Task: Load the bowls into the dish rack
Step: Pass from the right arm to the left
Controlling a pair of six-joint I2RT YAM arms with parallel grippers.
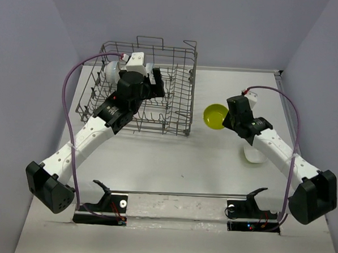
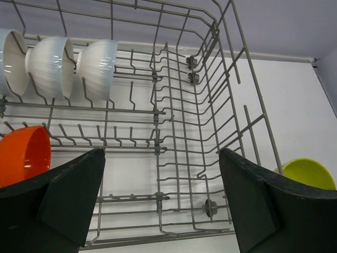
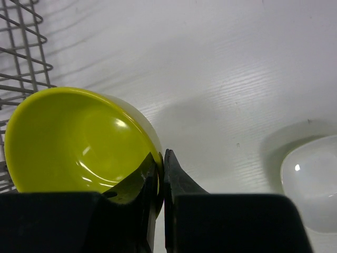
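Observation:
The grey wire dish rack (image 1: 178, 104) stands at the back left. In the left wrist view it (image 2: 200, 121) holds three white bowls (image 2: 52, 66) on edge along its far side and an orange bowl (image 2: 23, 153) at the left. My left gripper (image 2: 160, 203) is open and empty over the rack's floor; it hangs above the rack in the top view (image 1: 154, 80). My right gripper (image 3: 160, 168) is shut on the rim of a yellow bowl (image 3: 73, 139), just right of the rack (image 1: 215, 116).
A white bowl (image 3: 310, 182) sits on the table to the right of the yellow one; in the top view it (image 1: 254, 155) lies partly under the right arm. The rack's raised right wall (image 1: 191, 76) stands between the yellow bowl and the rack's inside.

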